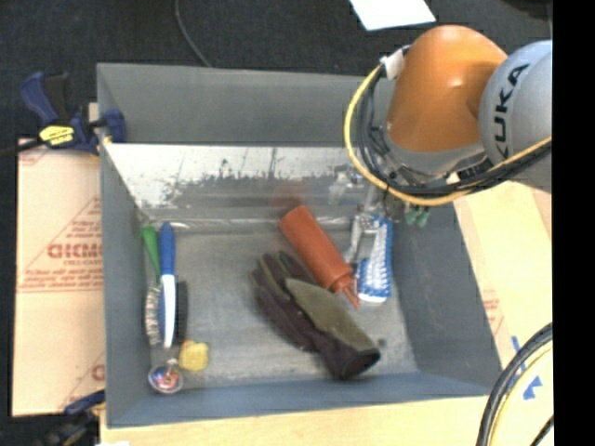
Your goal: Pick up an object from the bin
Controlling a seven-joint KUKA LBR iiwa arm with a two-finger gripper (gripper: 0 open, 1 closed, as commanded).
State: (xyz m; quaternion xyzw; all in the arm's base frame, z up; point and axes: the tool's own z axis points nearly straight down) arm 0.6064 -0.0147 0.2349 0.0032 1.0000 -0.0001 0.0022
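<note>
Pincer [369, 240], open or closed unclear, hangs over a likely blue-and-white tube [375, 277] in the bin [232, 100].

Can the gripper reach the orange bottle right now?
Probably yes. The orange bottle lies uncovered right beside the gripper; only its lower end meets the dark glove, and a blue-and-white tube crowds its far side.

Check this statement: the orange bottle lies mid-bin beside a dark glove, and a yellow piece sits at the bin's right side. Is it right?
No. The camera view shows the yellow piece at the bin's left side, not the right. The orange bottle does lie mid-bin beside the dark glove.
</note>
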